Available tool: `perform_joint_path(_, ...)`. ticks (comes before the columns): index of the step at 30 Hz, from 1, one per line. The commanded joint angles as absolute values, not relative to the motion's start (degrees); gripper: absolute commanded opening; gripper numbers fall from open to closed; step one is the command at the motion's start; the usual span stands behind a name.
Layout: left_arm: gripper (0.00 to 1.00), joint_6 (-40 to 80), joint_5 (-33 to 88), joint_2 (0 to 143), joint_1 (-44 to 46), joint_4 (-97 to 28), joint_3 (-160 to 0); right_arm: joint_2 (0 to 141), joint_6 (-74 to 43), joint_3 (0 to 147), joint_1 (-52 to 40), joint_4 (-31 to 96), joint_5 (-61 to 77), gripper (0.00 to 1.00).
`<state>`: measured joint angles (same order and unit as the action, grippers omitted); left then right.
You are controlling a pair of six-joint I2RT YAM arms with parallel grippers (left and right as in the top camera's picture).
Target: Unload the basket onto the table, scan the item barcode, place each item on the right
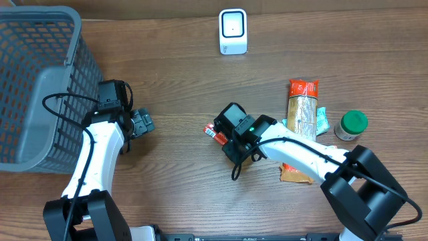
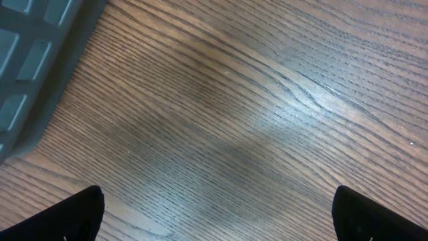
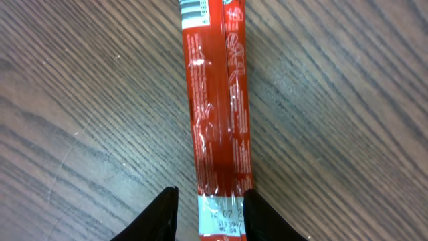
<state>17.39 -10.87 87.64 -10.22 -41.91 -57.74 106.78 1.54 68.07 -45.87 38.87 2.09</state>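
Observation:
The item is a long red packet [image 3: 215, 114] with a white end, lying on the wooden table. In the overhead view only its red tip [image 1: 210, 130] shows beside my right gripper [image 1: 222, 136]. In the right wrist view my right gripper [image 3: 210, 201] straddles the packet's near end. The right finger [image 3: 261, 217] touches the packet's edge, and a strip of bare wood shows between the left finger [image 3: 164, 217] and the packet. My left gripper [image 1: 142, 123] is wide open over bare wood [image 2: 217, 214]. The white scanner [image 1: 233, 31] stands at the far middle.
A grey mesh basket [image 1: 37, 87] fills the left side, its corner showing in the left wrist view [image 2: 33, 67]. To the right lie a long orange-ended bag [image 1: 302, 114], a teal packet [image 1: 322, 120] and a green-lidded jar [image 1: 352, 125].

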Motion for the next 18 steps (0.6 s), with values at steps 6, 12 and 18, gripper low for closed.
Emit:
perform_joint_path(6,1.0,16.9,-10.5,87.4,-10.1,-41.7,-58.8,106.8,2.0,67.7,-46.0,39.9,-1.6,0.33)
perform_joint_path(12,1.0,16.9,-10.5,87.4,-10.1,-41.7,-58.8,106.8,2.0,65.4,-46.0,37.9,-1.6,0.33)
perform_joint_path(18,1.0,16.9,-10.5,87.4,-10.1,-41.7,-58.8,106.8,2.0,61.9,-46.0,34.3,-4.6,0.3)
